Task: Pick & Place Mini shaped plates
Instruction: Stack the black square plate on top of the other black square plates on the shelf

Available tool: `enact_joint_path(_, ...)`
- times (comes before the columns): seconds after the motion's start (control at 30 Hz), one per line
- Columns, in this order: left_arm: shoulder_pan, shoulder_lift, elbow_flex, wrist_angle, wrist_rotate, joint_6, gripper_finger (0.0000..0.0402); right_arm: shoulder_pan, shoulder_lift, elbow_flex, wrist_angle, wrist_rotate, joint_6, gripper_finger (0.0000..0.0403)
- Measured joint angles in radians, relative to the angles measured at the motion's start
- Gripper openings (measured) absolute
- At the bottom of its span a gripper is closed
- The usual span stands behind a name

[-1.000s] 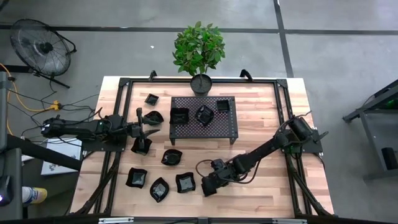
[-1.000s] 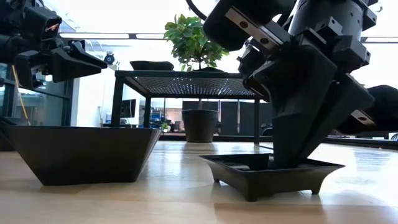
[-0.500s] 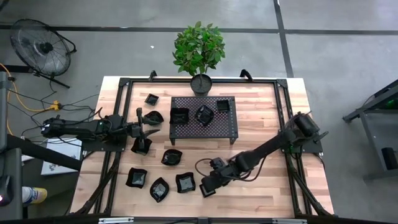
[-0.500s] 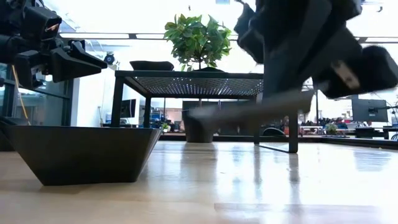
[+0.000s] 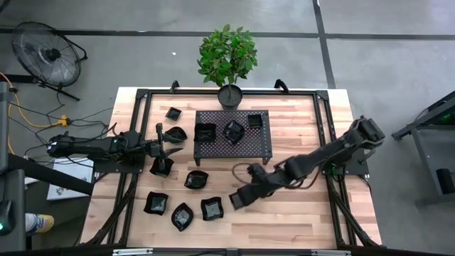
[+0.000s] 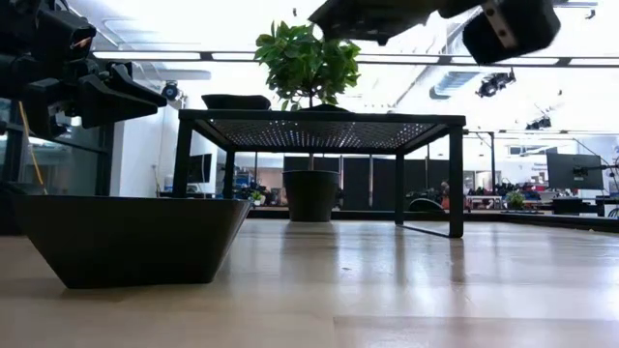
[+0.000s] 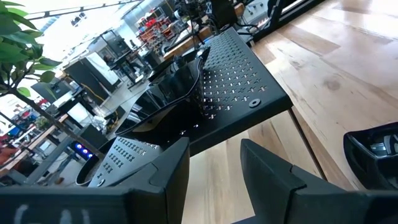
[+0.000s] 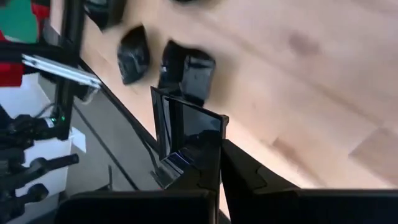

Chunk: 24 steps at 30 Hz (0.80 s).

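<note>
Your right end effector (image 5: pixel 240 198) hangs above bare desk (image 5: pixel 298 213), clamped on a plate (image 8: pixel 186 134); to its right the boards lie open to the desk's edge. Just left, three plates (image 5: pixel 182 215) crowd the near side. Farther off, the rack (image 5: pixel 233 135) blocks the middle. Your left end effector (image 5: pixel 165 148) sits among plates on the left.

eleven mini shaped plates (image 5: pixel 196 179) in all: three on the rack (image 5: pixel 266 148), seven on the tabletop (image 5: pixel 298 213), and one more, the held plate (image 5: pixel 237 201), in the right claw (image 5: pixel 244 195). one rack. one potted plant (image 5: pixel 227 60). one fan (image 5: pixel 44 51) on the floor. two arms, two claws: right and left claw (image 5: pixel 169 147).
</note>
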<state>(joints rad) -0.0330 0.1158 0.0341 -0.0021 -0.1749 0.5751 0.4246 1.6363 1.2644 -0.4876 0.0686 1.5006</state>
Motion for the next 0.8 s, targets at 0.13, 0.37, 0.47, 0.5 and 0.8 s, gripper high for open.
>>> enact_joint_path(0.13,0.000,0.000,0.000,0.000,0.000,0.000,0.0140,-0.043,-0.078,0.000,-0.083,0.018,-0.065,0.0002)
enact_joint_path(0.37,0.000,0.000,0.000,0.000,0.000,0.000,0.0140,-0.172,-0.234,0.000,-0.251,0.067,-0.193,0.0005)
enact_joint_path(0.47,0.000,0.000,0.000,0.000,0.000,0.000,0.0140,-0.255,-0.294,0.000,-0.305,0.083,-0.266,0.0002)
enact_joint_path(0.5,0.000,0.000,0.000,0.000,0.000,0.000,0.0140,-0.287,-0.314,0.000,-0.319,0.082,-0.297,0.0002)
enact_joint_path(0.8,0.000,0.000,0.000,0.000,0.000,0.000,0.0140,-0.584,-0.363,-0.002,-0.372,-0.013,-0.587,0.0008)
